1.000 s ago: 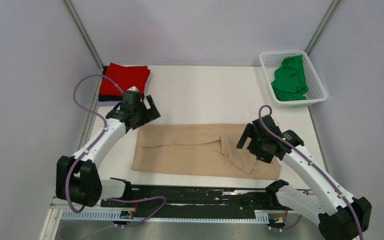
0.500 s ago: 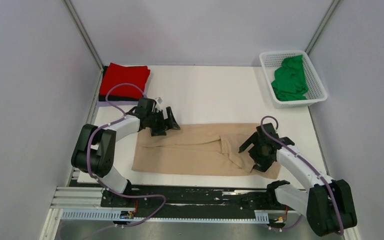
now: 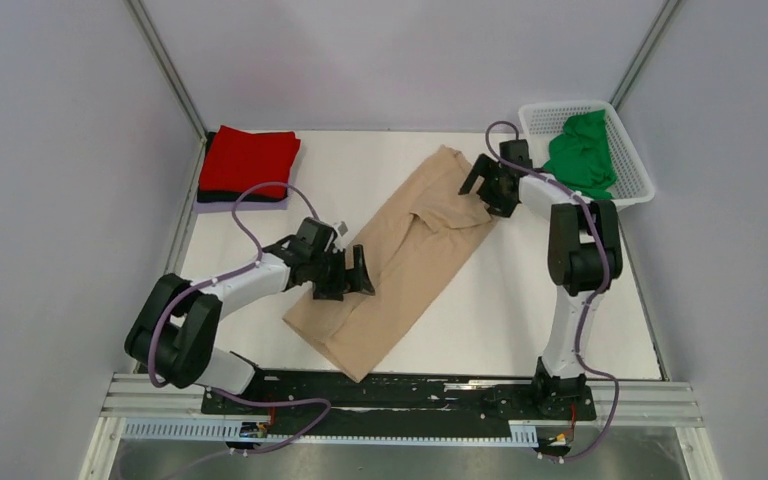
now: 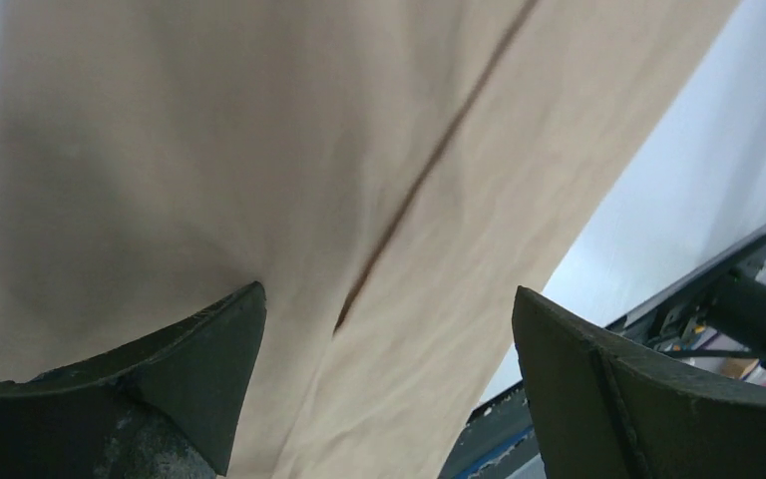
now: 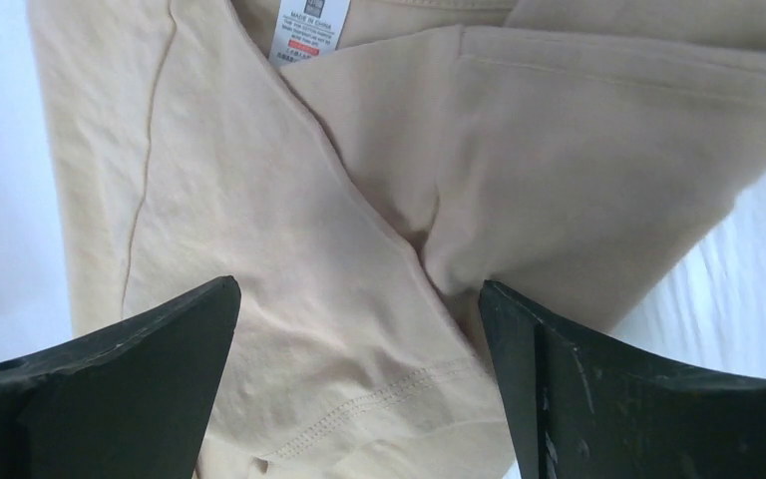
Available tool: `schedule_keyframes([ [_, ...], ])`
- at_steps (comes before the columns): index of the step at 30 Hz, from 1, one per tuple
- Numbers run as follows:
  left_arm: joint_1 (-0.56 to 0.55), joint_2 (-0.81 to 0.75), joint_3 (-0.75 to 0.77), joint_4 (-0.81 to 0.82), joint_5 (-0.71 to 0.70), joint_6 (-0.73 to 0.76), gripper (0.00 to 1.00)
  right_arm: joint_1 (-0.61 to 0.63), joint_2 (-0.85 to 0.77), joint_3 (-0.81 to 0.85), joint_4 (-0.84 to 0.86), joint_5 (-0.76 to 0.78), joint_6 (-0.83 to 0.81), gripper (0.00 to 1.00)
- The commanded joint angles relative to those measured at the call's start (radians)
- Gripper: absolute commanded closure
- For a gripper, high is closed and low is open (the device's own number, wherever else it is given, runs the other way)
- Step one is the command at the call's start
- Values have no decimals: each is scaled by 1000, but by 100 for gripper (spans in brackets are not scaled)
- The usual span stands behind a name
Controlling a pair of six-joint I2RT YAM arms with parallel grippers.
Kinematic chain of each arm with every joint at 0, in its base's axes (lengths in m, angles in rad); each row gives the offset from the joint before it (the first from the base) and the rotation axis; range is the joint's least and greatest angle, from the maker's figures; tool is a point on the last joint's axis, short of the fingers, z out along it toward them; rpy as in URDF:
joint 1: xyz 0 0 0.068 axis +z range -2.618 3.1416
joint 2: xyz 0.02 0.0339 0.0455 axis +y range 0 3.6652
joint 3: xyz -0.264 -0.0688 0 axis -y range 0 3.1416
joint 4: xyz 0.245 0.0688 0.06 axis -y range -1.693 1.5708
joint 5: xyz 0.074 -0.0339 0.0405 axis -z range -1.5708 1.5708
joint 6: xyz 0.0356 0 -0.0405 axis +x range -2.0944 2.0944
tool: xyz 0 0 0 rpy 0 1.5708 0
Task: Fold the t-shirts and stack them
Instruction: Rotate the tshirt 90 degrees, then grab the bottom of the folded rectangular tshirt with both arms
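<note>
**Beige shirt swung diagonal, both arms shifted**

Beige shirt [image 3: 410,250] has turned from lying crosswise to a diagonal, near-centre to far-right on the table [image 3: 520,290]. Left gripper [image 3: 352,278] has slid onto its near-left edge, jaws spread wide over the cloth. Right gripper [image 3: 482,192] has swung to the far end, jaws also spread, label visible. Red shirt [image 3: 250,155] folded far-left. Green shirt [image 3: 580,155] in the basket [image 3: 606,204], far-right.

Left gripper [image 3: 352,276] reaches inward, right gripper [image 3: 482,190] stretches far forward, both jaws spread wide
</note>
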Motion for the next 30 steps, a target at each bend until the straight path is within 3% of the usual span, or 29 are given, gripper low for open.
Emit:
schedule_keyframes([
  [1,-108,36,-5,80,45,-70,0,-4,213,261,157,-209,-182,0],
  [5,-189,132,10,196,118,-118,0,8,436,552,165,-288,-191,0],
  [9,-227,219,35,261,190,-145,0,14,619,804,158,-266,-193,0],
  [15,-248,162,95,70,162,-53,0,10,653,985,145,-186,-300,0],
  [19,-249,55,104,-93,141,-4,0,-5,547,944,158,-241,-357,0],
  [23,-249,-49,153,-289,28,41,0,-14,373,811,169,-314,-347,0],
  [26,-248,-84,176,-395,-114,71,0,-11,200,622,176,-286,-361,0],
  [30,-249,-81,147,-461,-173,63,0,1,-113,257,170,-210,-310,0],
])
